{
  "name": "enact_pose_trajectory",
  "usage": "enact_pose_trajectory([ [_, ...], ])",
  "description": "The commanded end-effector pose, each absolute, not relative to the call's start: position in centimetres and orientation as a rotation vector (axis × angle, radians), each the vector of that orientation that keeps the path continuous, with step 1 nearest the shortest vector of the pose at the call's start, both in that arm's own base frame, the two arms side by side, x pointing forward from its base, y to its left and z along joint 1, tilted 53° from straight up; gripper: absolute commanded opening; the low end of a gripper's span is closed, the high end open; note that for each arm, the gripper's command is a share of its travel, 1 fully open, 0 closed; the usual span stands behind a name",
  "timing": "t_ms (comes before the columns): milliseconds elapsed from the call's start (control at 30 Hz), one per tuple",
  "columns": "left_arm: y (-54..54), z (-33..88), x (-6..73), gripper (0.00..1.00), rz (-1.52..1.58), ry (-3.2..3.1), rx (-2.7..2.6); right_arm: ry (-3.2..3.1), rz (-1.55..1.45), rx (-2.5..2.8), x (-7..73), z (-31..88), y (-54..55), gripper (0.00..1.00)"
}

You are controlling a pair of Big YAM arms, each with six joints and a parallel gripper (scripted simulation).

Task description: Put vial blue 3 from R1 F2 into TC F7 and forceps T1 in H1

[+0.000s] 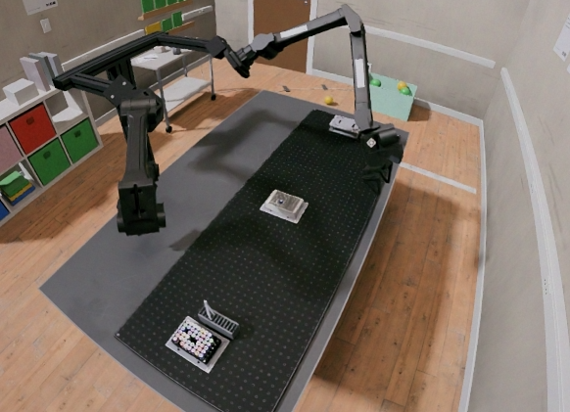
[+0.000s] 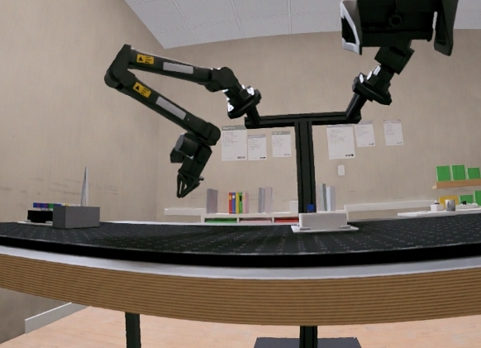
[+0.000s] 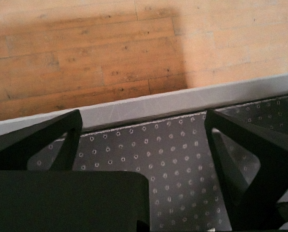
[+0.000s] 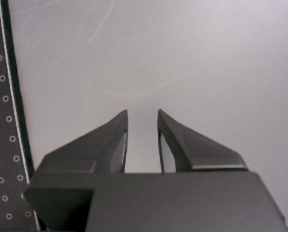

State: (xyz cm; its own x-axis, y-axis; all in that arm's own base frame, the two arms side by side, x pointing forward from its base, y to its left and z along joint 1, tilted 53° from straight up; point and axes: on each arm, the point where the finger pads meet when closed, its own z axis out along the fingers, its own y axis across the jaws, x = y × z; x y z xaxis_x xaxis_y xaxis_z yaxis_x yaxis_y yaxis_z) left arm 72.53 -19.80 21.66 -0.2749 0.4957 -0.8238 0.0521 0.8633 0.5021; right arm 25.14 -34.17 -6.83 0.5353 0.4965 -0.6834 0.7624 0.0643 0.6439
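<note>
The left gripper (image 1: 380, 182) (image 2: 398, 47) (image 3: 143, 116) is released, jaws wide; the right gripper (image 1: 141, 222) (image 2: 180, 195) (image 4: 142, 116) stands part-open on nothing. Well apart from both, 1 blue-capped vial (image 1: 280, 202) (image 2: 310, 207) stands in TC (image 1: 293, 204) (image 2: 322, 221), well unreadable. T1 (image 2: 84, 188) rises from H1 (image 1: 218, 324) (image 2: 76, 216), beside R1 (image 1: 214, 349) (image 2: 40, 216). T1 probably handles light and springy: grip both arms high, squeeze gently. The vial's smooth cap likely slips if pinched off-centre.

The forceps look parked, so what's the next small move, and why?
I'd swing the left gripper, open and holding nothing, over TC for a wrist-camera check: a blue cap stands there, but its well is unreadable, and the forceps already stand in their holder.
</note>
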Motion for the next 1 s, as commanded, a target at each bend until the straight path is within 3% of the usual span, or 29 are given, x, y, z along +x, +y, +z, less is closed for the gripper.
enact_pose_trajectory([
  [0,-17.7,22.8,71.8,1.0,0.449,1.827,0.384,1.115,-0.285,1.601,24.4,-6.9,-33.4,0.24],
  [967,-9.8,21.9,66.6,1.0,0.504,1.939,0.323,1.115,-0.285,1.601,24.4,-6.9,-33.4,0.24],
])
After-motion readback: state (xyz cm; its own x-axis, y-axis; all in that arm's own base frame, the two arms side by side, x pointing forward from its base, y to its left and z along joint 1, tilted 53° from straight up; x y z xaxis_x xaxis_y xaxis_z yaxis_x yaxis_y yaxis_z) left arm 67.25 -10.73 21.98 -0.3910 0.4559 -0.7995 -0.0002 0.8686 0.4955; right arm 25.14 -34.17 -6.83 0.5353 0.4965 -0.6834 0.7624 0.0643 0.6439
